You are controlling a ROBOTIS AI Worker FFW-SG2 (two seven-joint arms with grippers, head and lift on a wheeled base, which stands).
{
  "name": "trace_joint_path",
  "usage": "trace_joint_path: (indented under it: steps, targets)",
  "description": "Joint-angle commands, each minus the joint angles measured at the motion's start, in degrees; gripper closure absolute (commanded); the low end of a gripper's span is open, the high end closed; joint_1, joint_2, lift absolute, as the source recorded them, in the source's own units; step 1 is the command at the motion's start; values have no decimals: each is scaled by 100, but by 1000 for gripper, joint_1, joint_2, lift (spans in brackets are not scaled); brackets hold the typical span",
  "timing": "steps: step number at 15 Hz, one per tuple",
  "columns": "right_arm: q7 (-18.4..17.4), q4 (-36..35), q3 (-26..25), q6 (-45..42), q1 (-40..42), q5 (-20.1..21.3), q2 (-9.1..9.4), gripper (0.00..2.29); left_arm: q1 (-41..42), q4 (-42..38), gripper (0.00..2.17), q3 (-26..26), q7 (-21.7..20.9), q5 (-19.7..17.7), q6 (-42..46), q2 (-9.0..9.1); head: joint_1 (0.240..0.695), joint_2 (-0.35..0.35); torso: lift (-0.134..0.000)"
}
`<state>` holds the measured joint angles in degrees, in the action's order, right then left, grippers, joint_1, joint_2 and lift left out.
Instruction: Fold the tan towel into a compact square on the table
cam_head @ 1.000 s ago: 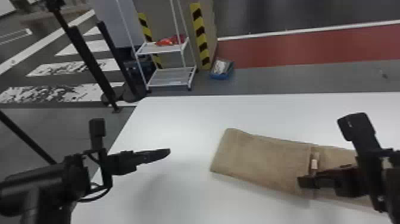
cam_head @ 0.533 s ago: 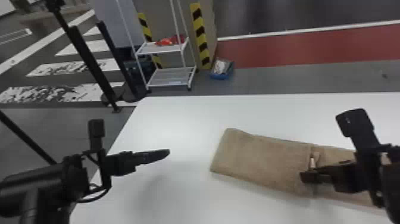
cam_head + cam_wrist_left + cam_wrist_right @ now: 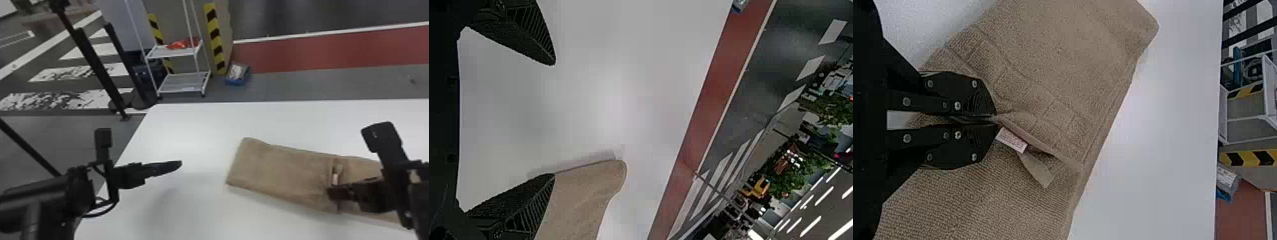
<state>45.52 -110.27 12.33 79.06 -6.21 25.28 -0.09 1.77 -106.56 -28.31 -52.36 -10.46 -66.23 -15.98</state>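
"What has the left gripper (image 3: 552,120)?"

"Nothing; its fingers stand wide apart above the white table (image 3: 191,207), perhaps so they are ready to help."

"And the tan towel (image 3: 281,172)?"

"It lies on the table as a long strip, partly folded, between this gripper and the robot's right side."

"Why does the right gripper (image 3: 995,120) pinch it?"

"Its closed fingers hold the hem beside the label (image 3: 1011,139), probably for making the upper layer straight."

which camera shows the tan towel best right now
The head view: it takes in most of the tan towel, partly behind the right arm. The left wrist view shows one end; the right wrist view gives a close-up of its hem and label.
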Motion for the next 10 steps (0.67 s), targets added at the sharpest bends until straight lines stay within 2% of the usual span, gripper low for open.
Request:
trace_joint_path:
  steps: [1, 7, 10]
  targets:
    - [0, -47, 6, -35, 6, -32, 14, 1119, -1, -5, 87, -8, 6, -8, 0, -1, 695, 307, -125]
    - [9, -258, 6, -176, -3, -217, 14, 1116, 34, -32, 87, -61, -11, -17, 0, -1, 695, 318, -125]
    - [9, -258, 15, -158, 59, -155, 14, 1085, 34, -32, 87, -61, -38, -17, 0, -1, 695, 323, -125]
